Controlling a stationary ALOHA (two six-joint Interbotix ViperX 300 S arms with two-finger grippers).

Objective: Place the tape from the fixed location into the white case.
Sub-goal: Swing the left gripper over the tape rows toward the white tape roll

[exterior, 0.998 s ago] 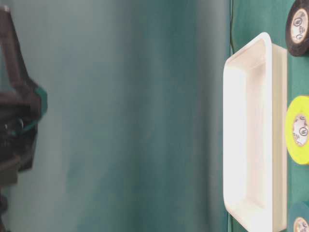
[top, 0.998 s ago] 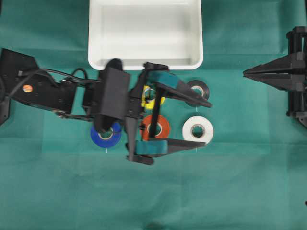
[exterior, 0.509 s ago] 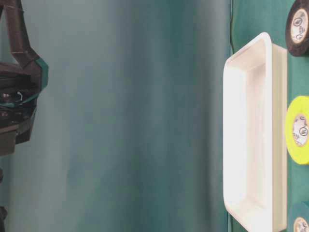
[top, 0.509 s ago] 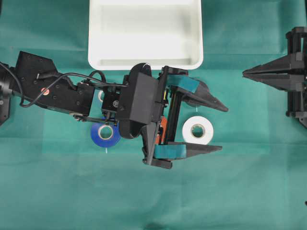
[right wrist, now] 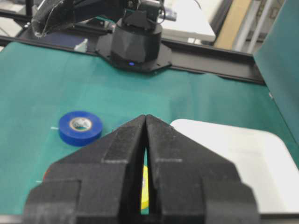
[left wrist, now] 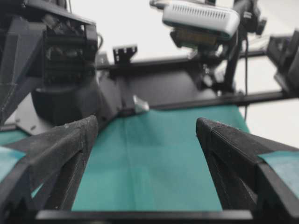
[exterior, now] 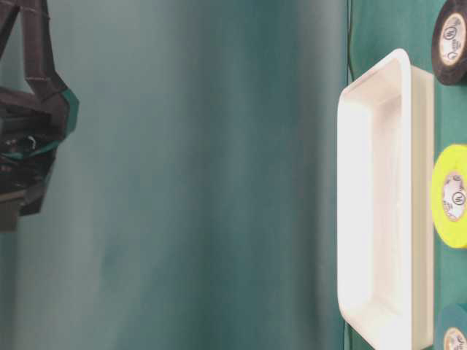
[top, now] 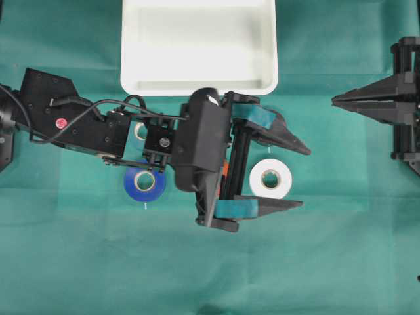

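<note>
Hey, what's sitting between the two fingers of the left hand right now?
In the overhead view the white tape shows between the open left hand's fingers, lying on the green cloth; nothing else fills the gap.

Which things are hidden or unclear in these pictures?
- Overhead: the left gripper and its arm cover the rolls beside the tape; only an orange sliver shows.
- Overhead: the white case is cut by the top edge.
- Table-level: a teal roll is cut by the corner.
- Left wrist: no roll appears.
</note>
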